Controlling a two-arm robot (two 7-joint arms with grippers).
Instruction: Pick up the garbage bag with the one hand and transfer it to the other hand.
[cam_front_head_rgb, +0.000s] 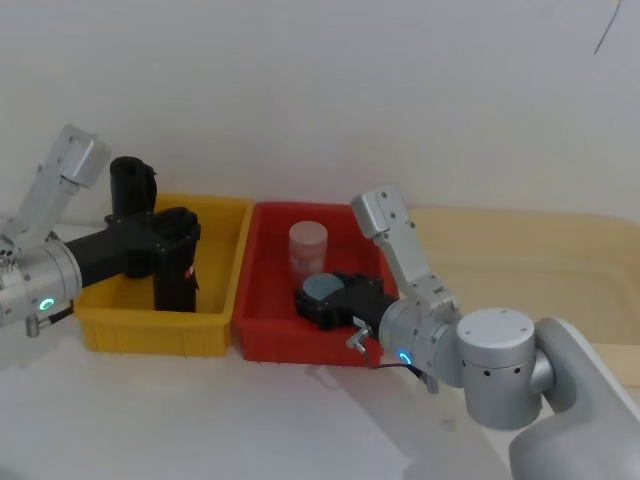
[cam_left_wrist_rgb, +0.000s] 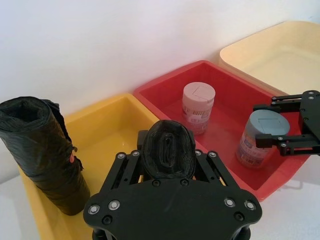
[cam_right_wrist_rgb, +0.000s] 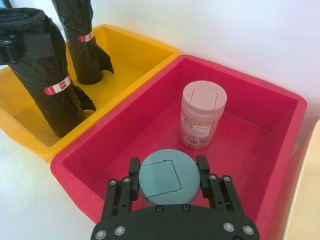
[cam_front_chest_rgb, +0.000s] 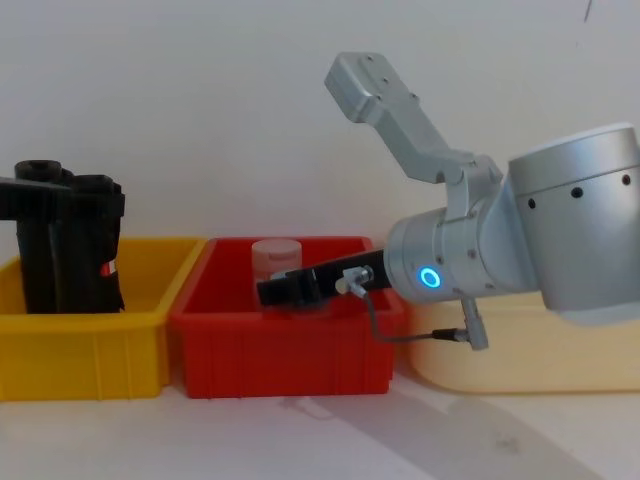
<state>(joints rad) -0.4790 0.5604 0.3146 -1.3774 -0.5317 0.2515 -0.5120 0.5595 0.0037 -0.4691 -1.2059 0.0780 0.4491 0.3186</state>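
Observation:
The garbage bag (cam_front_head_rgb: 175, 275) is a glossy black roll with a red-and-white label, standing upright in the yellow bin (cam_front_head_rgb: 150, 335). My left gripper (cam_front_head_rgb: 178, 248) is shut on its upper part; in the left wrist view the roll's top (cam_left_wrist_rgb: 167, 152) sits between the fingers. In the right wrist view the bag (cam_right_wrist_rgb: 42, 75) stands at the bin's near side. My right gripper (cam_front_head_rgb: 325, 295) is down in the red bin (cam_front_head_rgb: 300, 345), its fingers closed against the sides of a grey-lidded jar (cam_right_wrist_rgb: 169, 177).
A second, near-identical black roll (cam_front_head_rgb: 130, 185) stands at the back of the yellow bin. A pink-lidded jar (cam_front_head_rgb: 307, 245) stands in the red bin behind the right gripper. A cream tray (cam_front_head_rgb: 540, 260) lies to the right. A white wall rises close behind.

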